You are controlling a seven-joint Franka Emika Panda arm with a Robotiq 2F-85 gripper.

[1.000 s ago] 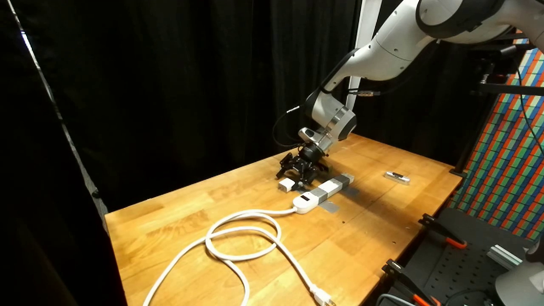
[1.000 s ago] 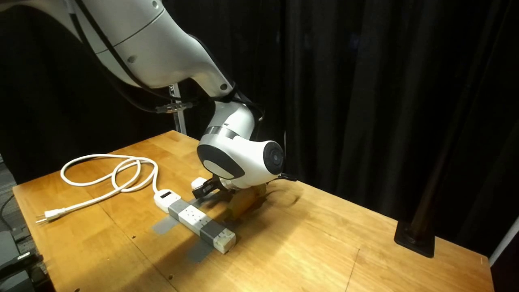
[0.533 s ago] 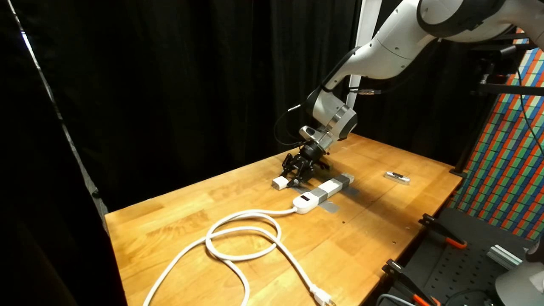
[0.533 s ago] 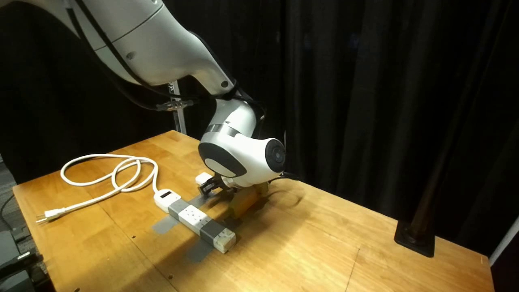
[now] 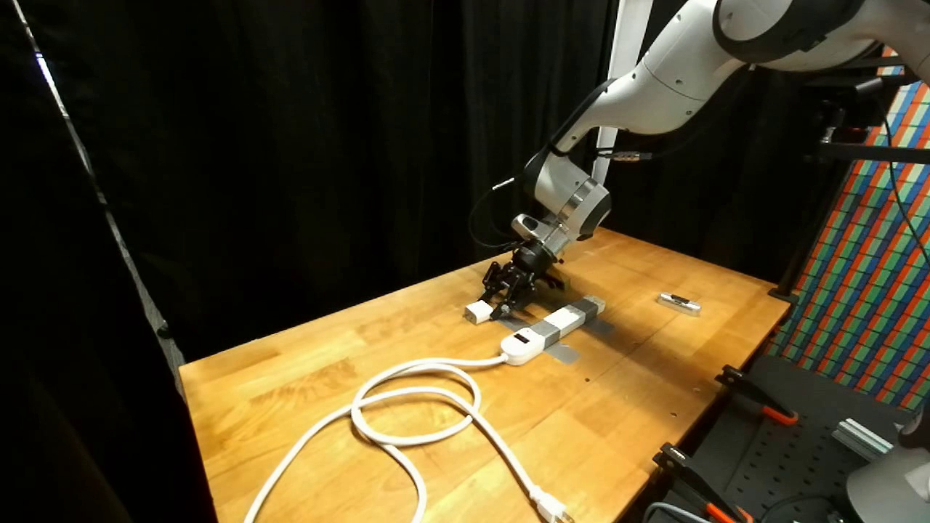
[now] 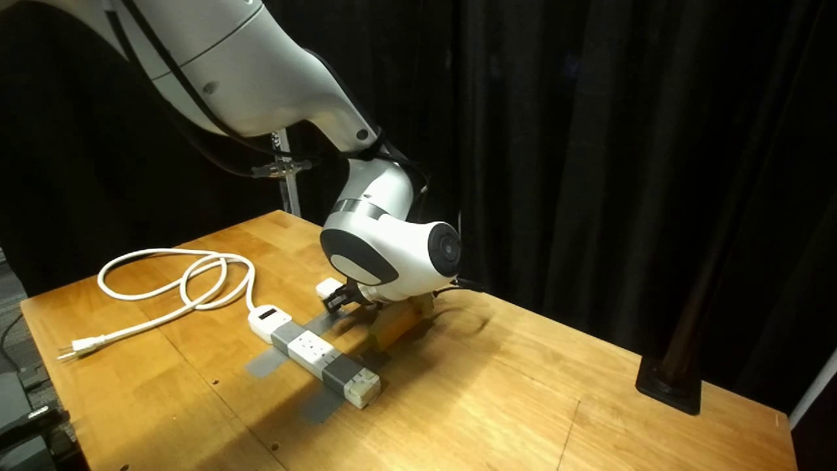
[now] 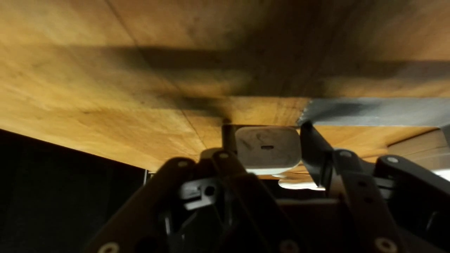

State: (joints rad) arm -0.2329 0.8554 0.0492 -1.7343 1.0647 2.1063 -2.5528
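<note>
On the desk (image 5: pixel 617 421), the charger (image 7: pixel 268 147) sits between the 2 fingers (image 7: pixel 314 153), which pinch its sides; its slotted face shows in the wrist view. Near it lies the power strip (image 6: pixel 312 350), banded with gray tape (image 6: pixel 343 374). Its white cord (image 5: pixel 407 440) lies looped, and a silver bar (image 5: pixel 679 303) rests well apart.

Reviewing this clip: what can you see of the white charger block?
The white charger block looks like plastic, with rounded corners; its face toward the wrist camera is smudged, with one narrow dark slot. It is roughly level, on or just above the wooden table, beside the power strip but apart from it. The gripper is closed on two opposite sides of it.
</note>
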